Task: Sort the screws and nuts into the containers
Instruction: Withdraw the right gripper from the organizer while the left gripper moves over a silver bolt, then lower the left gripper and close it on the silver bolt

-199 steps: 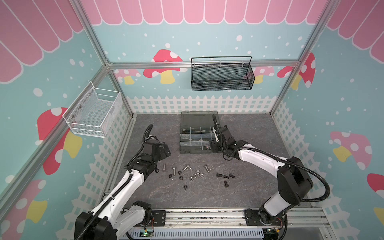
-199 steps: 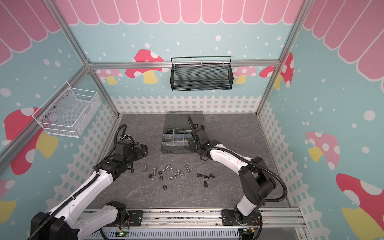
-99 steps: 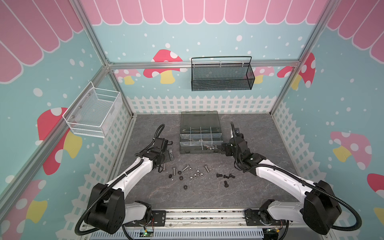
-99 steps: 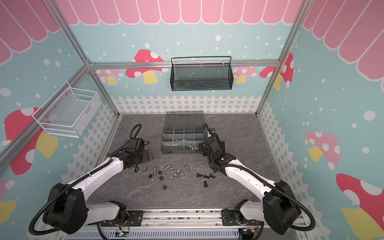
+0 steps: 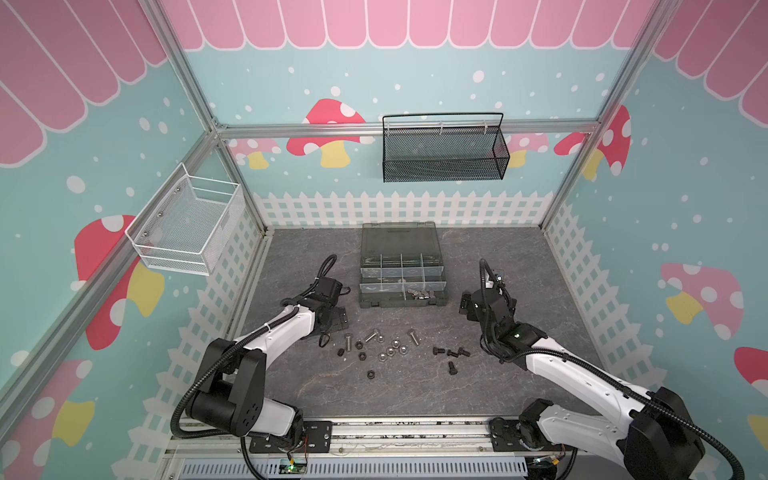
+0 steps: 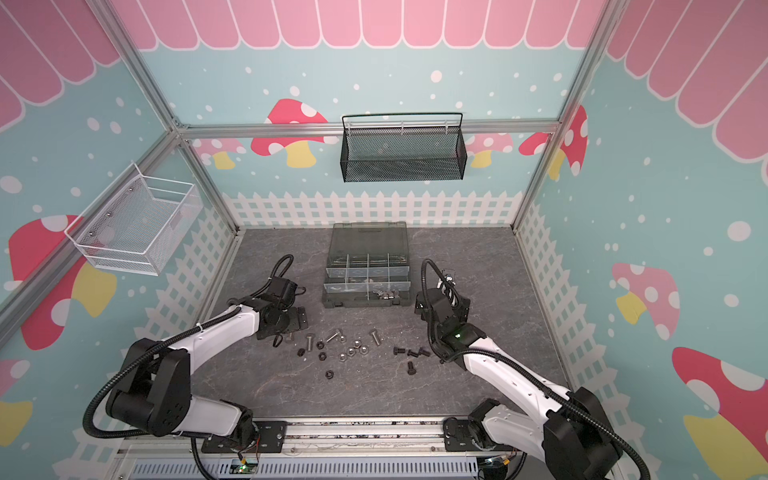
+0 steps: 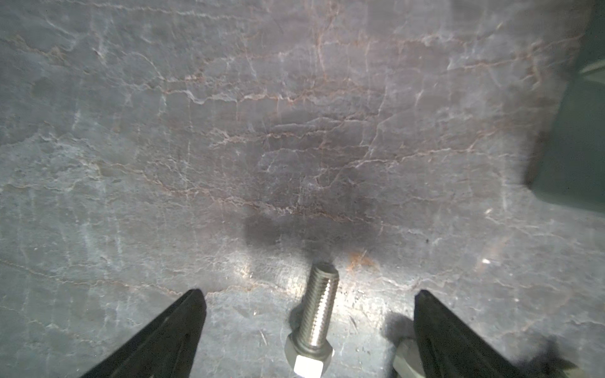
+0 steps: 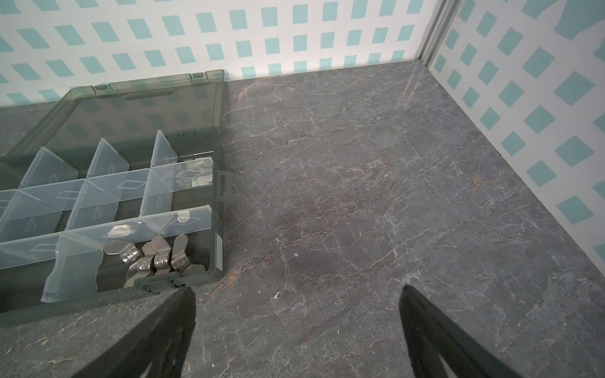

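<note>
Fingers (image 7: 157, 340) of left gripper (image 7: 309, 294): spread wide, clamping nothing. One silver screw (image 7: 319, 311) lies flat on the table (image 7: 294, 131) between them, touching neither. A second silver piece (image 7: 404, 358) is partly hidden behind one finger; its kind cannot be told.

Fingers (image 8: 170, 330) of right gripper (image 8: 298, 289): spread wide, holding nothing, over table surface. One tip is just beside a corner of the organiser case (image 8: 217, 203).

Wing nuts (image 8: 154, 258): silver, heaped in the case's corner compartment, at 5 o'clock of the case in both top views.

Containers (image 5: 402, 272): a grid of compartments with light dividers. The lid (image 5: 400, 239) lies open toward 12 o'clock.

Loose stock, at 6 o'clock of the case in a top view: silver screws (image 5: 413, 336), black screws (image 5: 438, 351), silver nuts (image 5: 390, 352), black nuts (image 5: 371, 375).

Left gripper stands at 10 o'clock of this scatter, right gripper at 4 o'clock of the case.
</note>
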### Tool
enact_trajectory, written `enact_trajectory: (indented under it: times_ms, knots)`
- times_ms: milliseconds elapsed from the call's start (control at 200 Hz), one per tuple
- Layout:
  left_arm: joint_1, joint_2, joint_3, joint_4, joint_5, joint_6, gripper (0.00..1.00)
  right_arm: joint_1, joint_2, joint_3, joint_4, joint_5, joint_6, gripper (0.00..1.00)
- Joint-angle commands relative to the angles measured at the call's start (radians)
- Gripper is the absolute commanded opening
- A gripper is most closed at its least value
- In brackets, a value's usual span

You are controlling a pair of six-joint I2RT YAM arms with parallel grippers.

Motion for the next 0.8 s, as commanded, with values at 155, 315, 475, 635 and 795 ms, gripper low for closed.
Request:
enact_trajectory:
  times_ms: [155,315,475,635,795]
  knots:
    - [0.0,0.033,0.017,-0.04,-0.017,-0.027,0.88,-0.002,-0.015,-0.022,0.013,0.053,0.043,0.98]
    - [0.019,0.039,0.012,-0.038,-0.007,-0.026,0.71,-0.003,-0.003,-0.02,0.007,0.055,0.06,0.98]
    - [0.026,0.053,0.014,-0.028,0.019,-0.018,0.62,-0.002,0.017,-0.007,-0.005,0.061,0.068,0.98]
    - [0.029,0.078,0.014,-0.009,0.046,-0.015,0.52,-0.002,0.035,0.006,-0.014,0.06,0.073,0.98]
    - [0.033,0.094,0.014,-0.005,0.05,-0.016,0.44,-0.002,0.043,0.009,-0.017,0.058,0.074,0.98]
